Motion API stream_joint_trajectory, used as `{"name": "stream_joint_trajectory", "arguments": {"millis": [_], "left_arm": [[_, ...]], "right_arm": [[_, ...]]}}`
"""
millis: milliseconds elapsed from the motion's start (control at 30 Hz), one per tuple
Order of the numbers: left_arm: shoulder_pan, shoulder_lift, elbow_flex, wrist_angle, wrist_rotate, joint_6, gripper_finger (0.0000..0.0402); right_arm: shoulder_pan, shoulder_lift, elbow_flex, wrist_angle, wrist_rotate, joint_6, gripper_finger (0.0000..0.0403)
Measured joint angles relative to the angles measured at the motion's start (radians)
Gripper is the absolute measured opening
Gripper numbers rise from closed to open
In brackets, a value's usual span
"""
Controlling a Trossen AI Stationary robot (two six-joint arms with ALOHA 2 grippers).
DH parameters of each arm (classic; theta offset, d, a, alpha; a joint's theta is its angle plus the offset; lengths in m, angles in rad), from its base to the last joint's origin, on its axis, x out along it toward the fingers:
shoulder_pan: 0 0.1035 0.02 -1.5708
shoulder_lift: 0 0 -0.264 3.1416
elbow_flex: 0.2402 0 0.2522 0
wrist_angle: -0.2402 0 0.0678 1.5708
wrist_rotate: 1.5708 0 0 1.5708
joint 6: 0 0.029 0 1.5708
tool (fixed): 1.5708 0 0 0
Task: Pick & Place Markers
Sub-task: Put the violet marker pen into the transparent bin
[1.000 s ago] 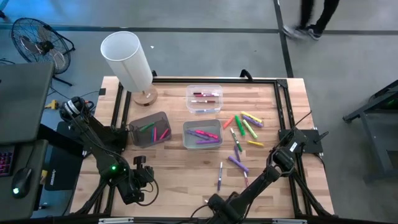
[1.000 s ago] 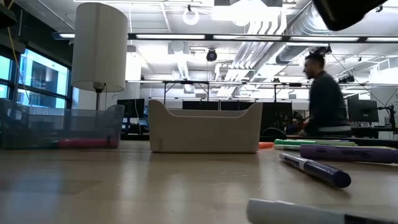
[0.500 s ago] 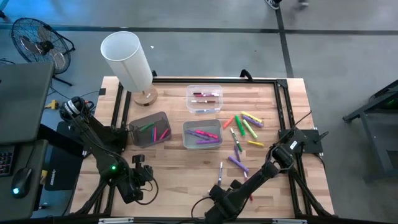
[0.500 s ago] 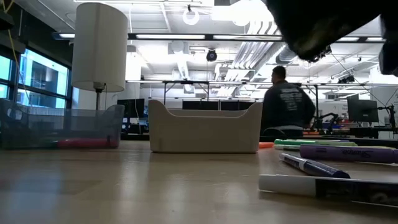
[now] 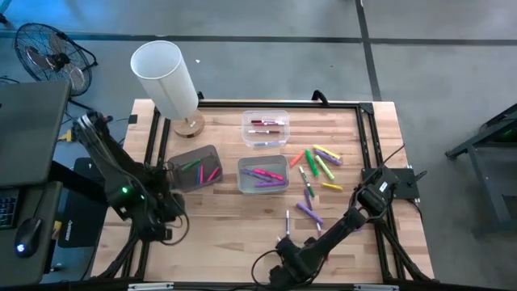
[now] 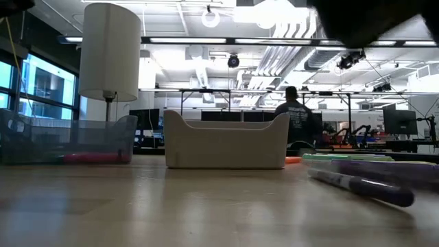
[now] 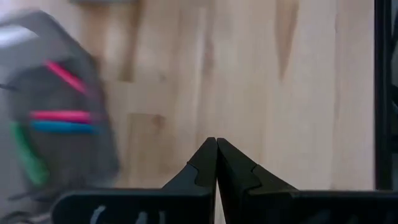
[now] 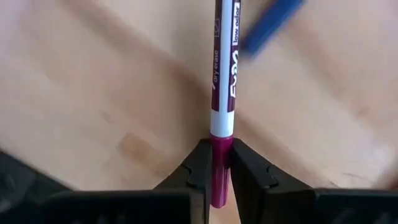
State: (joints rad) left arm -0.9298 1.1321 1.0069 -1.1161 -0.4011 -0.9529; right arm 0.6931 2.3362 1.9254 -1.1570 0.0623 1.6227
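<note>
Several loose markers (image 5: 317,162) lie on the wooden table's right half. One white marker (image 5: 287,220) with a maroon end points toward the far edge, and my right gripper (image 8: 217,155), at the table's near middle (image 5: 283,244), is shut on it. My left gripper (image 7: 216,149) is shut on nothing, above the table's near left (image 5: 164,226), beside the dark grey bin (image 5: 194,168). That bin holds green and pink markers. A pale bin (image 5: 262,174) holds purple and pink ones, and a clear bin (image 5: 265,128) holds red ones. My right gripper pinches the white marker's maroon end (image 8: 220,138) between its two fingers. The fingers come from the table's near side and lie in line with the marker, whose white body (image 8: 225,68) runs on ahead of them. Whether it is clear of the table I cannot tell.
A white-shaded lamp (image 5: 166,77) stands at the far left corner, behind the dark grey bin. A black frame rail (image 5: 365,129) runs along the table's edges. A purple marker (image 6: 363,189) lies near the low camera. A person (image 6: 296,120) walks in the room behind.
My right gripper has come from the near edge toward the white marker. My left arm has swung toward the far edge, closer to the dark grey bin. In the low view, a white marker that lay in the foreground no longer shows.
</note>
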Motion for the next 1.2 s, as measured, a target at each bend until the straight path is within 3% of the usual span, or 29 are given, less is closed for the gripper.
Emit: {"name": "stream_joint_trajectory", "arguments": {"millis": [233, 333, 467, 600, 733, 900, 1033, 1200], "left_arm": [[0.0, -0.118, 0.0, -0.085, -0.118, 0.036, 0.0], [0.0, -0.131, 0.0, -0.116, -0.214, 0.036, 0.0], [0.001, -0.131, 0.0, -0.116, -0.343, 0.035, 0.0], [0.073, -0.16, 0.0, -0.128, -0.28, 0.014, 0.0], [0.219, -0.19, -0.026, -0.106, -0.235, 0.084, 0.0], [0.406, -0.334, -0.135, 0.091, -0.106, 0.274, 0.0], [0.567, -0.406, -0.252, 0.252, -0.058, 0.344, 0.0], [0.727, -0.463, -0.341, 0.368, 0.042, 0.344, 0.0]], "right_arm": [[-0.028, -0.159, 0.004, -0.072, 0.245, 0.018, 0.0024], [-0.066, -0.228, 0.003, -0.116, 0.338, -0.032, 0.0024], [-0.169, -0.315, 0.007, -0.156, 0.428, -0.214, 0.0024], [-0.32, -0.376, 0.005, -0.155, 0.45, -0.492, 0.0024], [-0.506, -0.407, 0.007, -0.129, 0.422, -0.823, 0.0024], [-0.75, -0.408, 0.006, -0.02, 0.278, -1.261, 0.0025], [-0.93, -0.399, 0.006, 0.069, 0.139, -1.504, 0.0024], [-1.076, -0.368, 0.007, 0.083, 0.063, -1.79, 0.0024]]}}
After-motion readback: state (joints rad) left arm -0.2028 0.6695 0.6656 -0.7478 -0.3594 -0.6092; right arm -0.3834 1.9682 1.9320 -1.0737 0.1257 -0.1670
